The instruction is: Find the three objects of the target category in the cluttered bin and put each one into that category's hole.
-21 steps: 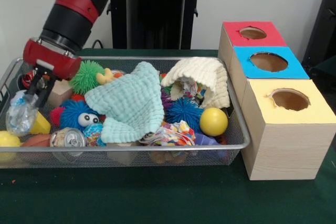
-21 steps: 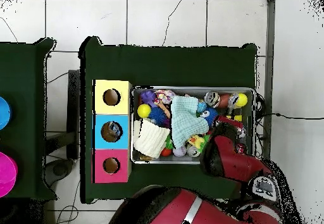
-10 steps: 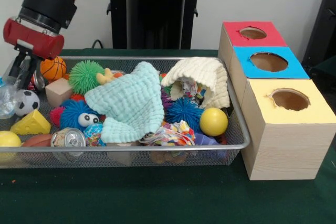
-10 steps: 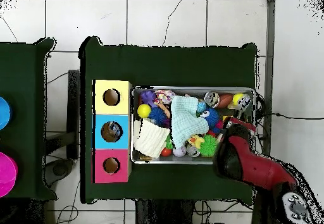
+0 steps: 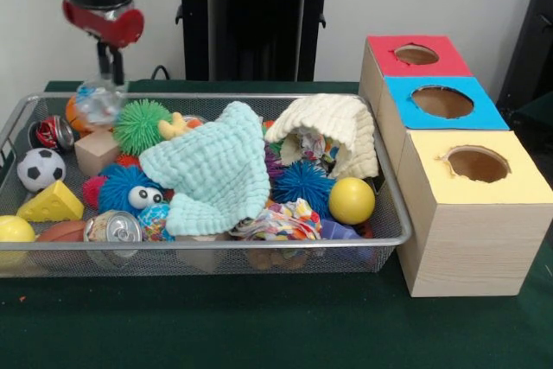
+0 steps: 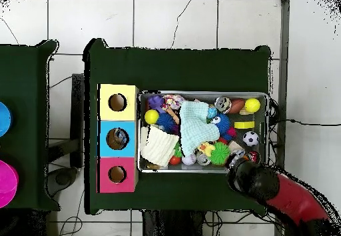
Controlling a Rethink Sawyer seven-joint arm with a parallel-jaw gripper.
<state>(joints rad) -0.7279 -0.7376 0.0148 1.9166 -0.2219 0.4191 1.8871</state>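
My gripper (image 5: 110, 75) hangs above the far left end of the wire bin (image 5: 216, 245), shut on a crumpled clear plastic piece (image 5: 98, 101) that dangles just over the rim. In the overhead view only my arm (image 6: 256, 180) shows, at the bin's (image 6: 203, 93) lower right corner; it hides the gripper. Beside the bin stand three boxes with holes on top: red (image 5: 380, 49), blue (image 5: 488, 117) and yellow (image 5: 527, 186).
The bin holds a mint cloth (image 5: 216, 170), a cream cloth (image 5: 333, 123), a soccer ball (image 5: 40, 168), a cheese wedge (image 5: 54, 203), yellow balls (image 5: 352, 200), a silver can (image 5: 112, 227), a crushed red can (image 5: 52, 133), fuzzy and spiky balls.
The gripper has lifted the clear plastic piece out of the bin's left end, risen, and shifted toward the far rim. The soccer ball and cheese wedge it covered are now exposed.
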